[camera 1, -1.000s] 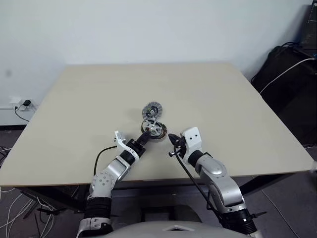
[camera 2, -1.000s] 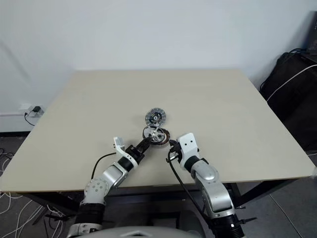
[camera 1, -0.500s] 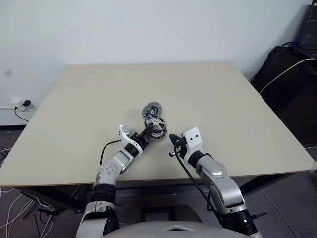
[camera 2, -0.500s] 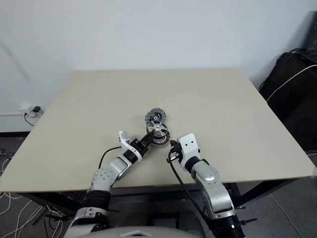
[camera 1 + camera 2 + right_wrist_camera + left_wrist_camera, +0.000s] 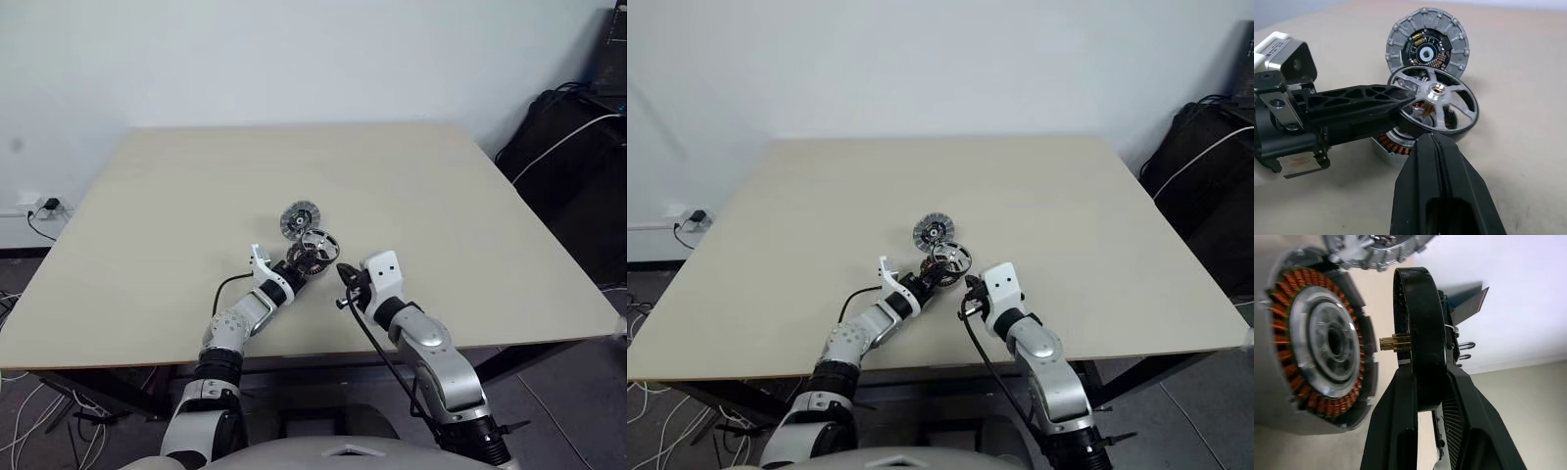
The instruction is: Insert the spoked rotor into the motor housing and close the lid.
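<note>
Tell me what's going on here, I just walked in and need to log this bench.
A humanoid robot is assembling a small motor on a table. Its left gripper is shut on the rim of the spoked rotor, holding it above the motor housing with the copper windings; the rotor is not yet seated. The right gripper is shut and empty, hovering close by. The lid lies on the table just beyond the housing, inner face up, still to be fitted.
</note>
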You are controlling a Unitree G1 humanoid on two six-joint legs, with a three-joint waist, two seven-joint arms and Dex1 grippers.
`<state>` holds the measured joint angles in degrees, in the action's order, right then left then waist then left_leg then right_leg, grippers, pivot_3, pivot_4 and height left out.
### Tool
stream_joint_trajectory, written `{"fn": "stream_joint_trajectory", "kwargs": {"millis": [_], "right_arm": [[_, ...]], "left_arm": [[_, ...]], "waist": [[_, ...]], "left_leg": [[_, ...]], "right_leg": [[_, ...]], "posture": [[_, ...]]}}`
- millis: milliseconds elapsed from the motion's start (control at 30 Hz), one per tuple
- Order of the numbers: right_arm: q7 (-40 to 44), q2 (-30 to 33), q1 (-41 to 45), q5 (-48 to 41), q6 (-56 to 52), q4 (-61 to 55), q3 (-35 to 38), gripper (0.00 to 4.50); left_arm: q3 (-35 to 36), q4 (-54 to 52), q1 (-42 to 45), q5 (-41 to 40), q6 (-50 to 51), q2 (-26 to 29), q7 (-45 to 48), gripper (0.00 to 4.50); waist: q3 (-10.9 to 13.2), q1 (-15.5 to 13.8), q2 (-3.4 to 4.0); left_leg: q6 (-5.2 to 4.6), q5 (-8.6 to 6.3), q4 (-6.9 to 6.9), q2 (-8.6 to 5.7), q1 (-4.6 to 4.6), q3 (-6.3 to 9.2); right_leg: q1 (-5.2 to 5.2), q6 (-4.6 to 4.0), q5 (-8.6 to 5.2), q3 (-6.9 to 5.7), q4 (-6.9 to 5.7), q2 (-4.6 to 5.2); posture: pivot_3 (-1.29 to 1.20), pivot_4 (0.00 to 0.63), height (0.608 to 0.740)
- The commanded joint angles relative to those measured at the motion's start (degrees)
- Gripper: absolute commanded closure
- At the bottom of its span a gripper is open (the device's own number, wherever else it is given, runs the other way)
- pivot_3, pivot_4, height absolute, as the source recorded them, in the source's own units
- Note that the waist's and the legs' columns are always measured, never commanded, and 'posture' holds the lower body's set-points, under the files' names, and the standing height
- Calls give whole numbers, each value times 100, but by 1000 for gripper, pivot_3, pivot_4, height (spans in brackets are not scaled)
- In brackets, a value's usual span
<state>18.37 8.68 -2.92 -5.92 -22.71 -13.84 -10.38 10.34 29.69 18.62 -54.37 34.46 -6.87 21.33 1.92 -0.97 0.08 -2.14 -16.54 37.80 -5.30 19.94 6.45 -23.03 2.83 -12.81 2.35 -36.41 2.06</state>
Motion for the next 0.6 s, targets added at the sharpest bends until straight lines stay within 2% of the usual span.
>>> {"fn": "stream_joint_trajectory", "kwargs": {"millis": [33,267,600], "right_arm": [[-39,-13,70,-54,56,-241,85,4500],[-26,-35,103,-54,70,-181,62,4500],[-3,-36,108,-55,76,-167,52,4500]], "left_arm": [[27,-126,-133,36,-21,-529,88,4104],[151,-198,-198,71,-14,-505,29,4104],[233,-192,-256,188,43,-531,-63,909]], "waist": [[0,-4,0],[0,-6,0],[-5,-8,1]], "left_leg": [[0,0,1,0,0,0],[-1,0,4,-1,0,0],[-5,-3,5,-1,-9,0]], "right_leg": [[0,0,0,0,0,0],[-5,2,1,0,0,0],[5,1,2,0,-1,1]], "posture": [[0,0,740],[0,0,740],[0,0,740]]}}
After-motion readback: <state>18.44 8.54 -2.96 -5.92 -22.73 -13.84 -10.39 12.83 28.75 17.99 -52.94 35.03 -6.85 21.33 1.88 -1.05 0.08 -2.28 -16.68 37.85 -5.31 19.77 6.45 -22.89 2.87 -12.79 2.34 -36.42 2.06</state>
